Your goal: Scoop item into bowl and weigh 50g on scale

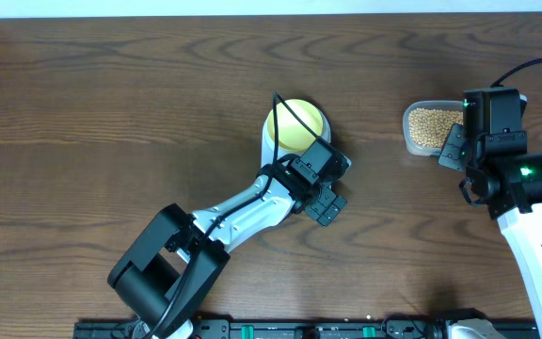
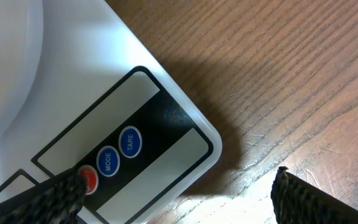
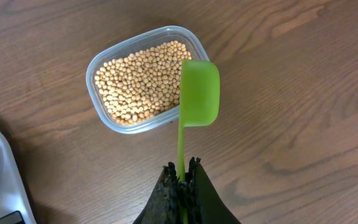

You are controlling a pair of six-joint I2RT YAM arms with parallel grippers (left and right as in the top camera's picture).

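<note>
The pale yellow bowl [image 1: 294, 125] stands on the white scale [image 1: 268, 149], which my left arm mostly covers. In the left wrist view the scale's button panel [image 2: 120, 155] fills the lower left. My left gripper [image 2: 178, 182] is open, one fingertip [image 2: 67, 190] over the red button and the other over bare wood. My right gripper [image 3: 184, 168] is shut on the thin handle of a green scoop [image 3: 199, 93]. The scoop's head hangs over the right edge of the clear tub [image 3: 98, 59] holding the tan beans [image 3: 138, 81]. No beans show in the scoop.
The tub [image 1: 428, 127] sits at the right of the wooden table, just left of my right gripper [image 1: 454, 149]. My left gripper [image 1: 326, 202] lies at the scale's near right corner. A corner of the scale [image 3: 2, 193] shows at lower left in the right wrist view.
</note>
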